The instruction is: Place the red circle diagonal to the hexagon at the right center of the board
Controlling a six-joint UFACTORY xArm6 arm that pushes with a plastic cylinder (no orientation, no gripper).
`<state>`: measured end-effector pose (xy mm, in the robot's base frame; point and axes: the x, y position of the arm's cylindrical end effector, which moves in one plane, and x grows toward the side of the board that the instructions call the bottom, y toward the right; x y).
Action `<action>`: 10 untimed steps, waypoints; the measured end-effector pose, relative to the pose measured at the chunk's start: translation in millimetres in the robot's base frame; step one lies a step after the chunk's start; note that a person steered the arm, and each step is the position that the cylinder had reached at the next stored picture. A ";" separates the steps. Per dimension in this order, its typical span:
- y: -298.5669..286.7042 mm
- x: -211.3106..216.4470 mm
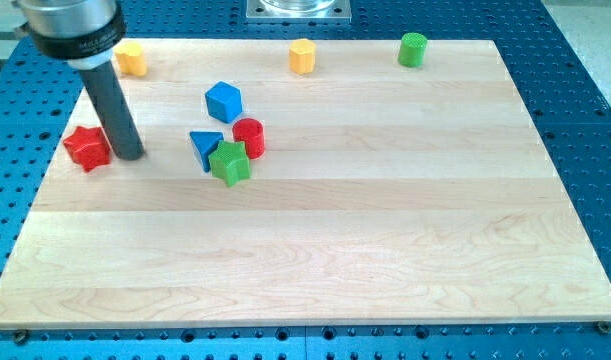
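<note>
Camera view: a wooden board [385, 250] on a blue table. My tip [132, 155], a bare rod with no jaws and holding nothing, sits just right of a red star [87, 147] at the view's left. The red circle [249, 136] lies left of centre, touching a green star [229, 163] beside a blue triangle [204, 146], below a blue cube [223, 101]. A yellow hexagon [302, 55] is at the top.
</note>
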<state>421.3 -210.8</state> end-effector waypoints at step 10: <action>224.9 16.5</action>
<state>437.8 14.2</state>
